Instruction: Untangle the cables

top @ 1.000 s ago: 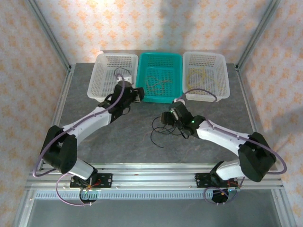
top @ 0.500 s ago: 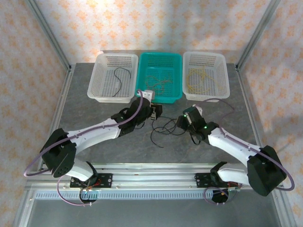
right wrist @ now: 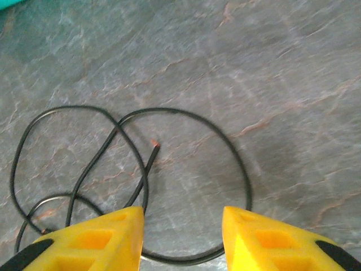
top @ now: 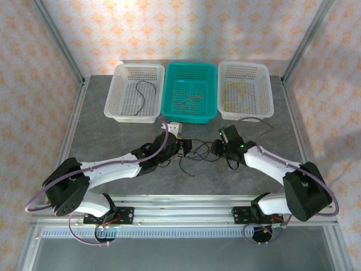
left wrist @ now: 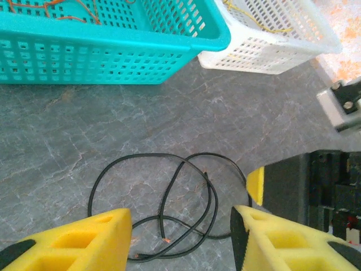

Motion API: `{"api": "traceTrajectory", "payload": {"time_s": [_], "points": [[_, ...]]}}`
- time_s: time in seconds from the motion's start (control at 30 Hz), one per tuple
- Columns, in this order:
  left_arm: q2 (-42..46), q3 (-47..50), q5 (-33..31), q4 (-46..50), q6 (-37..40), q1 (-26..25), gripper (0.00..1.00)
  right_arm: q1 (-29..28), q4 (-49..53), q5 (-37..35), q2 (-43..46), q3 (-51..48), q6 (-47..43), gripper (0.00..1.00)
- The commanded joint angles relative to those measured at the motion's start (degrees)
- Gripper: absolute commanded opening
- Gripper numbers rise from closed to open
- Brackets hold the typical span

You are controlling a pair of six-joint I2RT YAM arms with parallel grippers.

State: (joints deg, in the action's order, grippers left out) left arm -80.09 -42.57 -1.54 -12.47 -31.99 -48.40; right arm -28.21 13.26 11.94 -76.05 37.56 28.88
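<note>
A thin black cable is lying in loose loops on the grey table, near the middle and a bit in front of the teal basket. The loops are crossing over each other.

The right gripper is hovering low over the tangle and the left gripper is higher up, one at each side. Each one's yellow fingers are standing apart with a gap between them, and neither is holding anything.

Orange-brown cables are lying in the teal basket, another black cable in the left white basket, and yellow cables in the right white basket.

What could go wrong? The cable is very thin and flat on the table, so the fingers may shut on nothing. If both grippers pull crossed loops, the knot may get tighter. The grippers are also close together, so they might bump.
</note>
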Motion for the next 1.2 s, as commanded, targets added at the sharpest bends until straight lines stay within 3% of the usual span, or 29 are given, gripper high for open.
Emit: {"api": "traceTrajectory", "payload": {"time_s": [0.0,0.27,0.93,1.17], "points": [[1.70,0.52,-0.77,-2.17,-1.05,-0.47,0.51,-0.77,-3.37,3.29,-0.73,0.64,0.91,0.41],[-0.40,-1.54,-0.58,-1.76,0.35,-0.38,0.50,-1.58,-5.37,3.68,-2.64,0.07,5.65,0.40],[1.60,-1.18,-1.45,-1.24,0.95,-0.42,0.50,-3.79,-5.89,3.95,-9.92,1.81,5.75,0.39],[1.22,-0.86,-1.62,-1.34,1.16,-0.38,0.50,-3.79,-7.53,3.77,-10.06,1.56,5.53,0.32]]}}
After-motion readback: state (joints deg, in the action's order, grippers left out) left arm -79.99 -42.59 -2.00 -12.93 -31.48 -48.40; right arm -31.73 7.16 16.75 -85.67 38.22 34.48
